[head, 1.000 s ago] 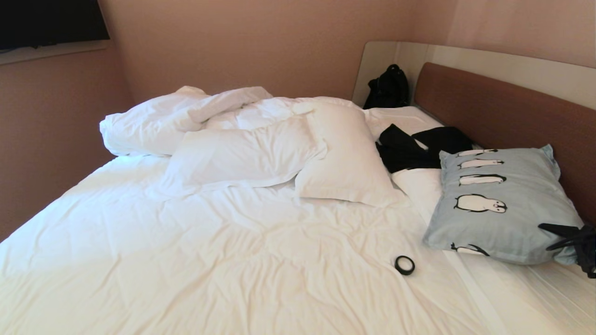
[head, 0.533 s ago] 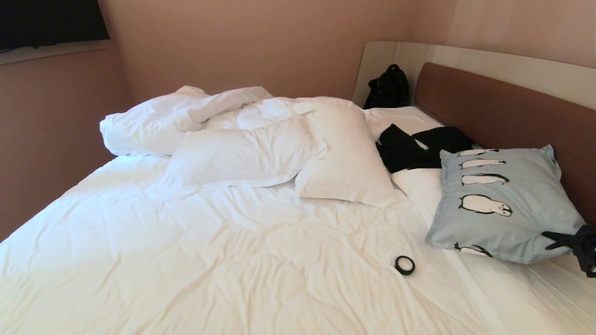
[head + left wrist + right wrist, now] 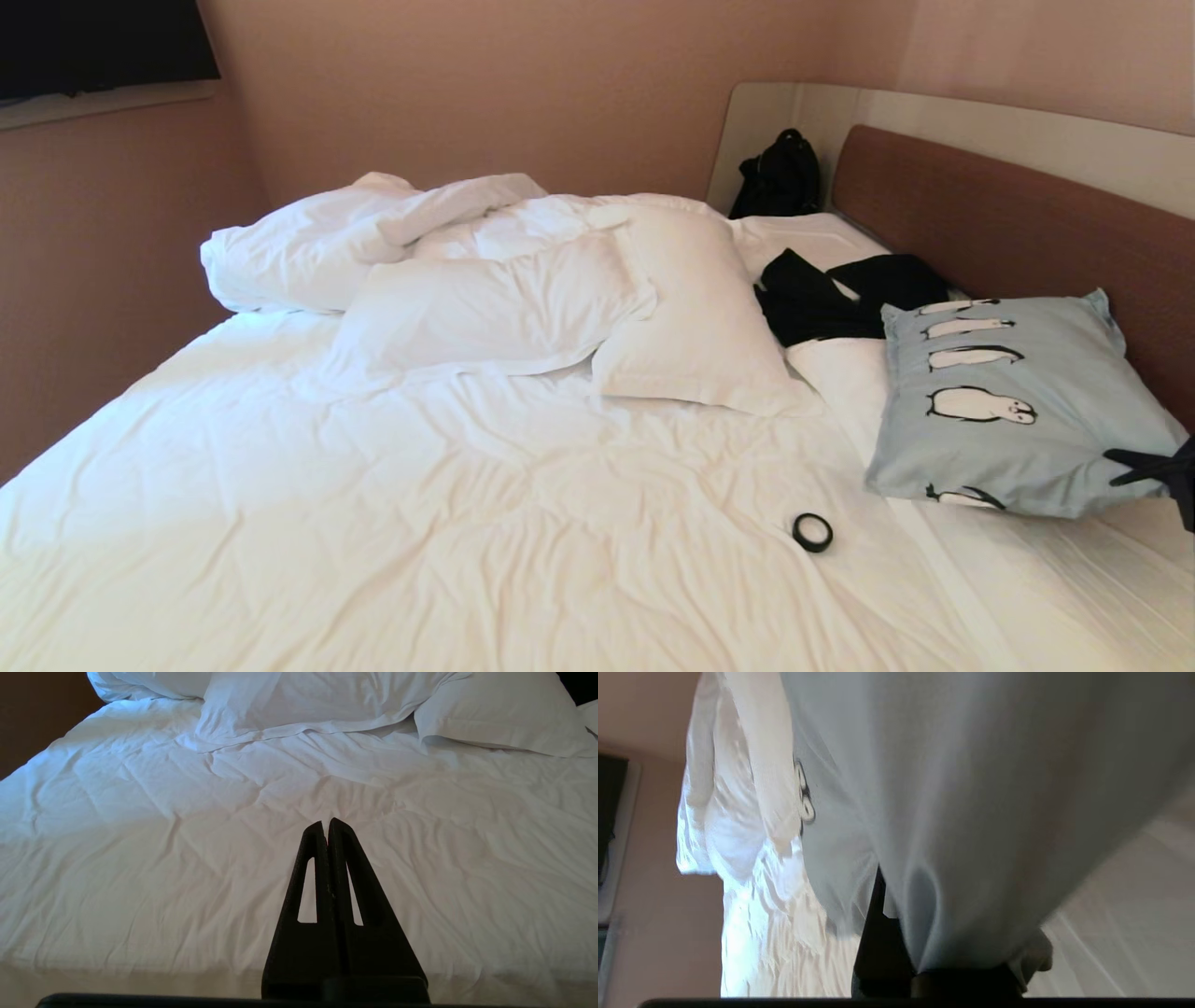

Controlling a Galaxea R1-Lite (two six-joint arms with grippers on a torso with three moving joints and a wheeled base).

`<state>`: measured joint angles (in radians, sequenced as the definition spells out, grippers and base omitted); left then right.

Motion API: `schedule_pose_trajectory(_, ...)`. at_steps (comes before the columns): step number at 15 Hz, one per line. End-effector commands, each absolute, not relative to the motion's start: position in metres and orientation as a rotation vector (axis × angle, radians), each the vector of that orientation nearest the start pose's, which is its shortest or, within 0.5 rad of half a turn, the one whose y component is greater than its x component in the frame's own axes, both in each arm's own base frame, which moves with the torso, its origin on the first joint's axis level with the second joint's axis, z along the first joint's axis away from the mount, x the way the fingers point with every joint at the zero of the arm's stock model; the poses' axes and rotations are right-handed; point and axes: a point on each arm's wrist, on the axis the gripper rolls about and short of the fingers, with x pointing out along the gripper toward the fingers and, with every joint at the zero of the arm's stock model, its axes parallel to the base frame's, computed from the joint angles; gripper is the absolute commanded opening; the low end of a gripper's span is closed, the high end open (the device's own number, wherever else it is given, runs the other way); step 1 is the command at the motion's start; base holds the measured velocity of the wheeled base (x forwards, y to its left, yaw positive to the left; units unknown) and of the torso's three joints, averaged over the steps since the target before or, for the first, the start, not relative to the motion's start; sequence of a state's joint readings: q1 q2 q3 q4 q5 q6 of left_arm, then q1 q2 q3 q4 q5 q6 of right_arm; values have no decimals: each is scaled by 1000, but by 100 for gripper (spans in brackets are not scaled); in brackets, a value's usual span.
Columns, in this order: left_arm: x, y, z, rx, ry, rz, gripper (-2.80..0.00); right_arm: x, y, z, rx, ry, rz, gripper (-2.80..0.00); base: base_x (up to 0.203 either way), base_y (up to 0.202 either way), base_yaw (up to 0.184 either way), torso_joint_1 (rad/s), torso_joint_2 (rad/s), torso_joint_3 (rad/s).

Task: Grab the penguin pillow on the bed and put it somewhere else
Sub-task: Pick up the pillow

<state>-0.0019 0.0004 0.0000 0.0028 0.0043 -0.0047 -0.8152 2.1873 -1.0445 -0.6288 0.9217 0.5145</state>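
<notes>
A bedroom: a double bed fills the room, its brown headboard against plain pinkish walls, white pillows and a rumpled duvet heaped across the far side of the bed, dark clothing nearby.

One penguin pillow, two white pillows, one tape ring

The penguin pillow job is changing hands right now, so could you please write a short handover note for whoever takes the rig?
Right gripper: shut on the penguin pillow, pinching its near corner at the right edge of the head view.
Left gripper: shut, empty, parked over the white duvet.
Pillow: against the brown headboard, on the right side of the bed; its gripped end looks barely raised.
Done: grasp made.
Left: lift it clear, carry it elsewhere, release. A black ring lies nearby.
</notes>
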Motion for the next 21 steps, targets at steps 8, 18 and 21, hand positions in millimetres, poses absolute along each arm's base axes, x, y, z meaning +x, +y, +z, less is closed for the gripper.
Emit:
schedule_pose_trajectory(8,-23,0,75,-5,5,3,-280,241,-341,108,1059,173,-143,-280,0,0,0,0,0,0)
schedule_pose_trajectory(18,-23,0,75,-5,5,3,-280,234,-372,94,1148,133,-207,-280,0,0,0,0,0,0)
schedule_pose_trajectory(21,-23,0,75,-5,5,3,-280,231,-374,93,1147,129,-213,-280,0,0,0,0,0,0)
